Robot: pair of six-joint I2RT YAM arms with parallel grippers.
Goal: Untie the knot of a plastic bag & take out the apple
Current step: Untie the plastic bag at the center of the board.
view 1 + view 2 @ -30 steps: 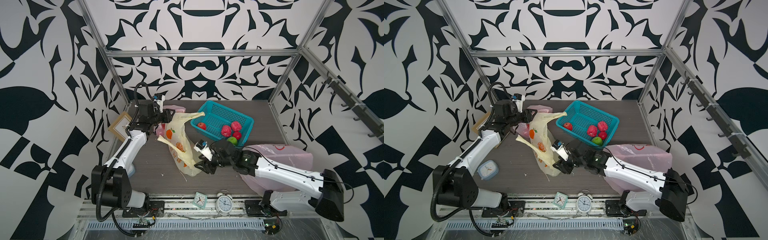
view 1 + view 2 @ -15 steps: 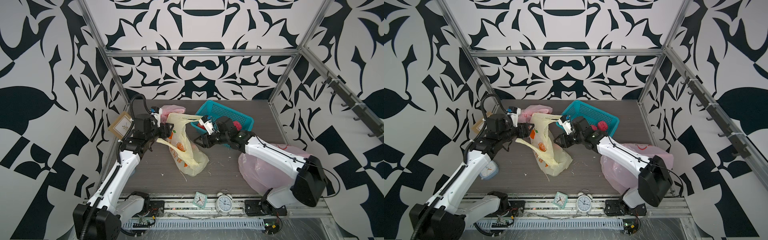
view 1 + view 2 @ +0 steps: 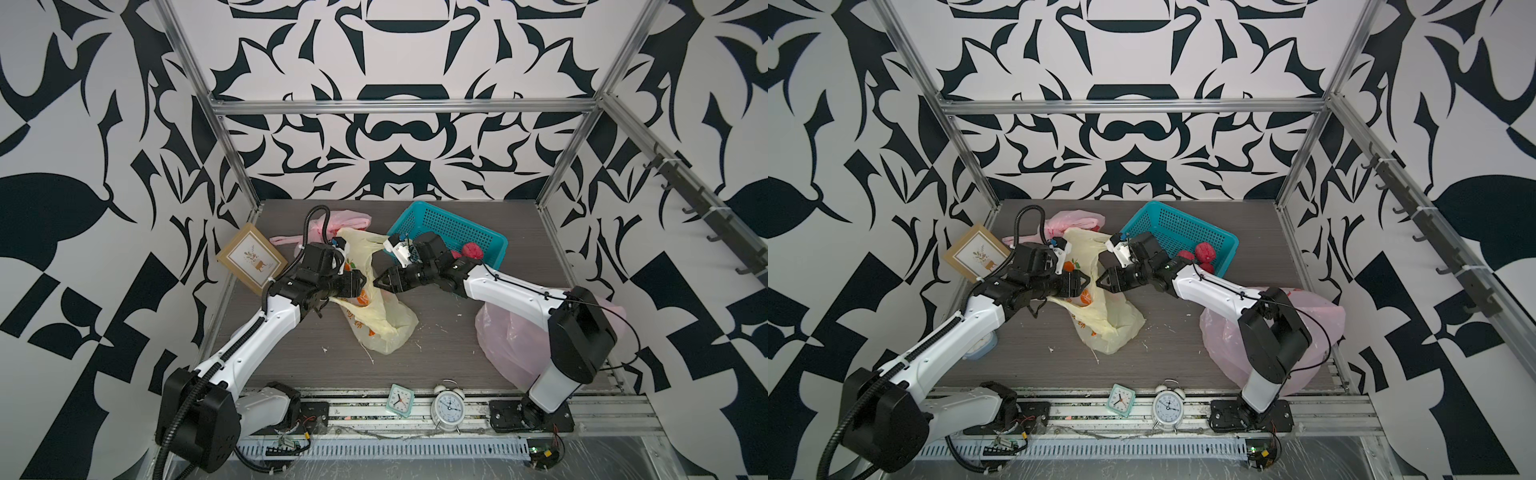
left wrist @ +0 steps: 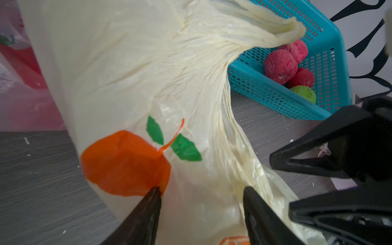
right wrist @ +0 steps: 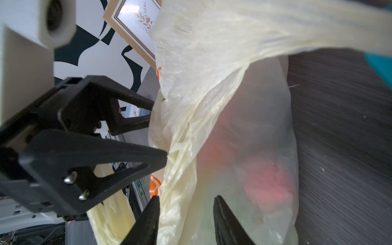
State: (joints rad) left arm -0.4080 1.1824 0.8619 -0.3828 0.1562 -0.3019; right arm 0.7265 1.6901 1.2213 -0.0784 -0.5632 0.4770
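At the bottom edge of both top views, a mint-green square alarm clock (image 3: pixel 401 400) and a white round twin-bell alarm clock (image 3: pixel 449 409) stood on the metal rail (image 3: pixel 602 409). Just beyond, at lower right, a large translucent pink plastic bag (image 3: pixel 511 345) lay slumped on the dark grey wood-grain tabletop (image 3: pixel 291 361), partly hidden by the right arm (image 3: pixel 577 345). At centre lay the pale yellow plastic bag printed with orange fruit (image 3: pixel 386 328). Its bulk rested on the tabletop and its upper part rose between the two grippers. The left gripper (image 3: pixel 365 283) touched it from the left of frame and the right gripper (image 3: pixel 376 281) from the right, the tips nearly facing. In the left wrist view the left fingers (image 4: pixel 146 216) stood moderately wide, with bag film lying loose between them. In the right wrist view the right fingers (image 5: pixel 227 222) stood apart at a narrower gap, likewise straddling film without pressing together. A blurred red rounded shape, taken as the apple (image 5: pixel 267 182), showed through the film inside the bag, beside the right fingers. Further back, right of centre, a teal perforated plastic basket (image 3: pixel 457 230) held rough pink-red balls (image 4: pixel 280 66) and one green ball (image 4: pixel 303 94). At left, a tan framed picture (image 3: pixel 251 259) stood tilted by the wall. A second, crumpled pink bag (image 3: pixel 345 218) lay at the far edge.
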